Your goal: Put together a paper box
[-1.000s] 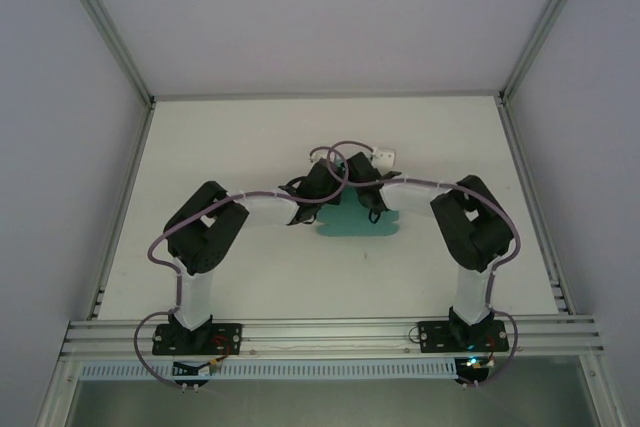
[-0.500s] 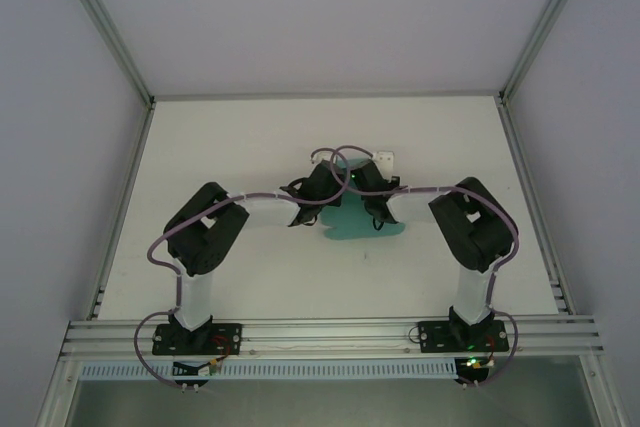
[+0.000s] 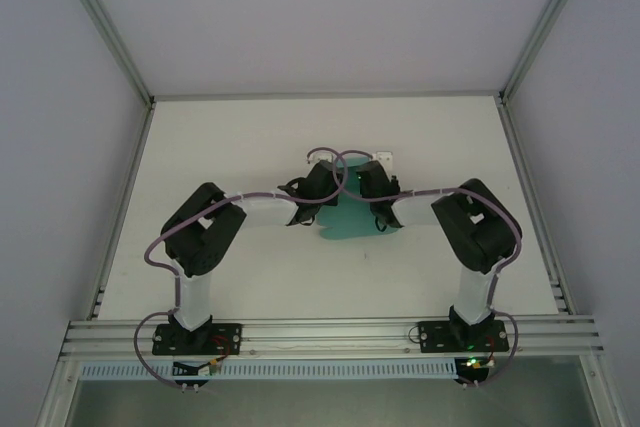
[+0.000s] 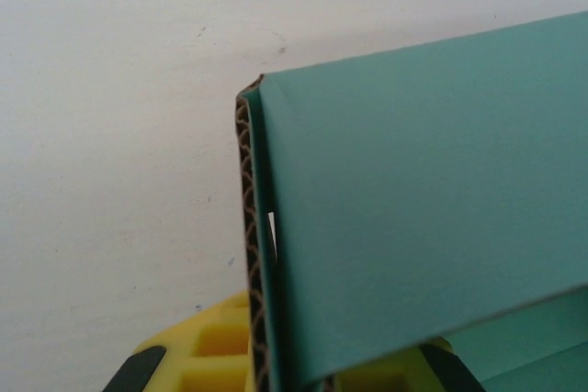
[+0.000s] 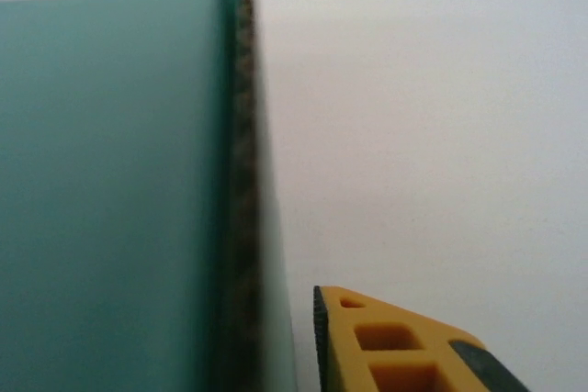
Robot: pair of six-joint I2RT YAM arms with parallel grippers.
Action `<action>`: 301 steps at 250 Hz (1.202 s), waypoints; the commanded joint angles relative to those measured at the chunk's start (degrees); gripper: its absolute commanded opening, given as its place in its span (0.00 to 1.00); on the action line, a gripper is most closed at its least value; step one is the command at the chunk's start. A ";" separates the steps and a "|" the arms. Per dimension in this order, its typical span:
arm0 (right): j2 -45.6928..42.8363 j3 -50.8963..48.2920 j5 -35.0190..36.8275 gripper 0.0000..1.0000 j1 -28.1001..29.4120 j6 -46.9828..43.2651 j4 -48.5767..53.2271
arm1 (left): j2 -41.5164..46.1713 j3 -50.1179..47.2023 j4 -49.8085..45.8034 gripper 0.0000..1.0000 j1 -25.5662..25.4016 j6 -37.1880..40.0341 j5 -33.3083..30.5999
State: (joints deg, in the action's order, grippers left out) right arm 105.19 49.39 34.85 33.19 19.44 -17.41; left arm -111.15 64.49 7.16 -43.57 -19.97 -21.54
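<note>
My left claw (image 4: 294, 369) is clamped tight on the paper box (image 4: 413, 208), whose folded corner rises just ahead of the yellow fingers (image 4: 197, 355). On my right claw (image 3: 377, 215), one finger (image 5: 386, 341) sits just off the card's corrugated edge, card to its left. I can't tell how wide it gapes. Past both claws lies the white table (image 3: 250, 147).

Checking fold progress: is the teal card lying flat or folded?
Folded, at least partly: the left wrist view shows the paper box with a creased panel bent over its corrugated edge, more teal beneath. Completeness: cannot tell.
</note>
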 commanded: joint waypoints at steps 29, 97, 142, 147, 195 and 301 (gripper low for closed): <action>-5.50 -1.14 -2.52 0.35 -1.23 -0.46 1.06 | -0.95 -0.61 -10.88 0.00 -0.02 1.52 3.37; -7.20 -0.87 -7.99 0.44 -1.40 -0.72 -0.30 | -1.43 0.33 -11.64 0.00 -0.03 1.78 3.34; -8.92 -1.64 -11.18 0.45 -1.68 -0.28 -1.37 | -1.43 0.34 -11.59 0.00 -0.02 2.01 3.24; -8.95 -1.37 -10.72 0.43 -1.78 -0.24 -0.68 | -1.43 0.37 -11.67 0.00 -0.08 1.95 3.21; -7.14 0.20 -7.45 0.34 -2.29 -0.72 6.71 | -1.56 0.64 -11.89 0.00 -0.06 2.17 2.80; -5.58 -1.75 -9.05 0.37 -3.63 -1.42 9.24 | -2.05 1.08 -12.43 0.00 -0.04 2.54 2.79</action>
State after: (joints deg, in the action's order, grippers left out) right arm 97.62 47.22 24.69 30.55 18.72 -12.43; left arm -111.15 66.30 3.29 -43.42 -18.20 -20.88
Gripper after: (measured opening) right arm 0.378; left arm 0.084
